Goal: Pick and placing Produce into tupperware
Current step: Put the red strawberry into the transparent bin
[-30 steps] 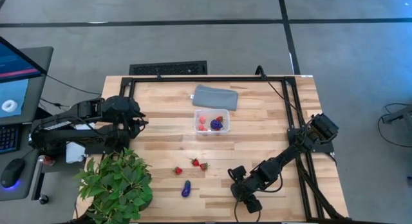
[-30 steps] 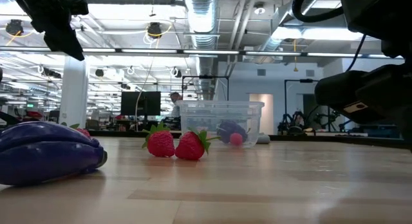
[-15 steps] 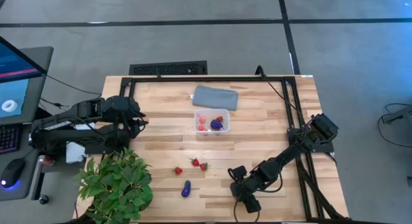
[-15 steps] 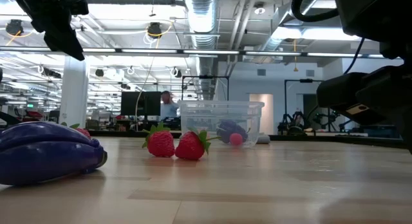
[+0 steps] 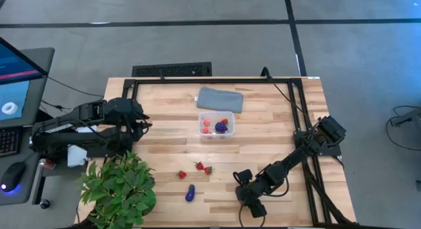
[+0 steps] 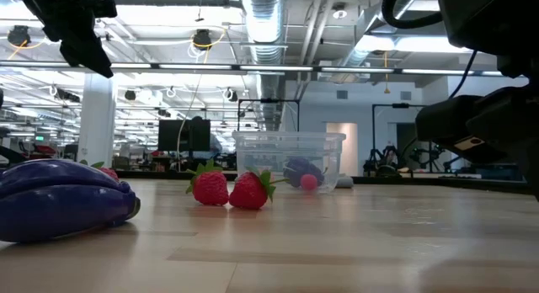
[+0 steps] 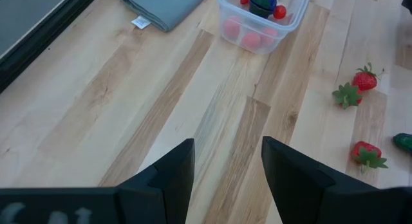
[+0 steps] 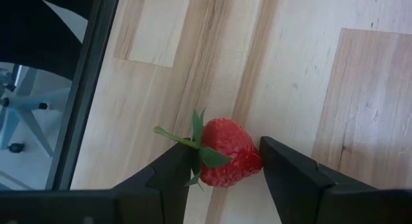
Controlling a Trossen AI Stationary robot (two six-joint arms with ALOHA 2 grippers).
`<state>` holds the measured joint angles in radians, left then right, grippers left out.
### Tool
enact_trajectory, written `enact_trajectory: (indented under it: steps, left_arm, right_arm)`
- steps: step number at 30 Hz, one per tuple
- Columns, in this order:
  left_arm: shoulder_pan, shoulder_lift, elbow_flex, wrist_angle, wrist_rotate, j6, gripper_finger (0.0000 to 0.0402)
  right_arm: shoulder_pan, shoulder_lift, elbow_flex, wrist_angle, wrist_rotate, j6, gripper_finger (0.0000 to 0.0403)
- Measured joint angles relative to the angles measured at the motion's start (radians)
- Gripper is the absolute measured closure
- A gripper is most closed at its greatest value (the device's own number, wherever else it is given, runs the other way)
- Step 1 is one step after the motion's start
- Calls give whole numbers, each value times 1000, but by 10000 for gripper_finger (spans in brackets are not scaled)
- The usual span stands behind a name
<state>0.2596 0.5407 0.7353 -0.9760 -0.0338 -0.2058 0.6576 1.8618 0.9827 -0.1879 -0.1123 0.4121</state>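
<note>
The clear tupperware (image 5: 216, 124) stands mid-table with red and pink fruits and a dark purple piece inside. Three strawberries (image 5: 199, 166) and a purple piece (image 5: 190, 193) lie on the wood nearer the front edge. My right gripper (image 5: 255, 208) is low at the table's near edge. In the right wrist view another strawberry (image 8: 225, 161) sits between its fingers. My left gripper (image 7: 225, 179) hangs open over the table's left side, nothing between its fingers. My right gripper has the strawberry between its two fingers, lengthwise. The leafy green top (image 8: 196, 150) is at one finger and the red tip (image 8: 256, 163) at the other. The fingers slant down from above. I cannot tell whether the fruit rests on the wood.
A grey-blue pad (image 5: 220, 99) lies beyond the tupperware. A leafy green plant (image 5: 118, 189) fills the near left corner. A dark frame (image 5: 217, 79) runs along the table's far and right sides. Bare wood lies between the tupperware and my right gripper.
</note>
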Motion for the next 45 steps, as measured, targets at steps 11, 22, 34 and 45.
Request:
enact_trajectory:
  steps: [11, 22, 34, 45]
  left_arm:
    - [0, 0, 0, -1, 0, 3, 231]
    - [0, 0, 0, 1, 0, 14, 231]
    - [0, 0, 0, 3, 0, 22, 231]
    - [0, 0, 0, 7, 0, 22, 231]
  right_arm:
    - [0, -10, -1, -10, -3, 36, 202]
    - [-14, -91, -6, -180, -3, 50, 207]
    - [-118, -285, -2, -315, 83, 61, 205]
    - [-302, -507, -1, -372, 295, -16, 203]
